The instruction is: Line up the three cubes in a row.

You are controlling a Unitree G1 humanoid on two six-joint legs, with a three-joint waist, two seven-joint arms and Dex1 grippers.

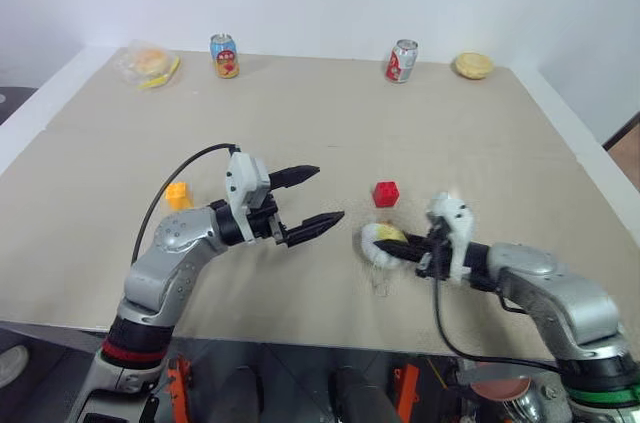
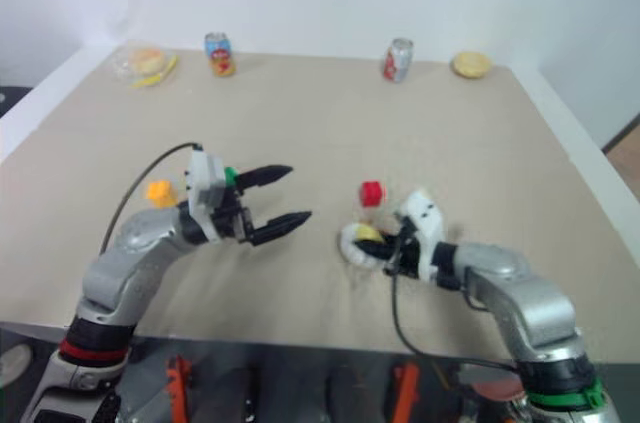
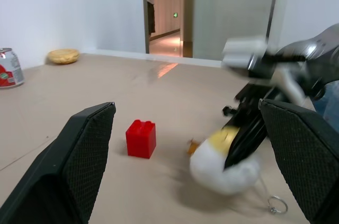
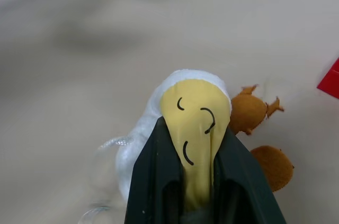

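A: Beige desk (image 1: 330, 123) against a white wall; two cans (image 1: 224, 55) and a bagged bun (image 1: 150, 64) sit far behind the red cube (image 1: 386, 193). Where are the others?

B: Orange cube (image 1: 177, 195) lies well left of the red one; green (image 2: 230, 176) peeks from behind the left end effector (image 1: 318, 199), whose fingers are spread wide, holding nothing.

A: And the right end effector (image 4: 197, 167)?

B: Clamped on the plush (image 4: 183, 123) just beside the red cube, probably clearing it from the row's path.
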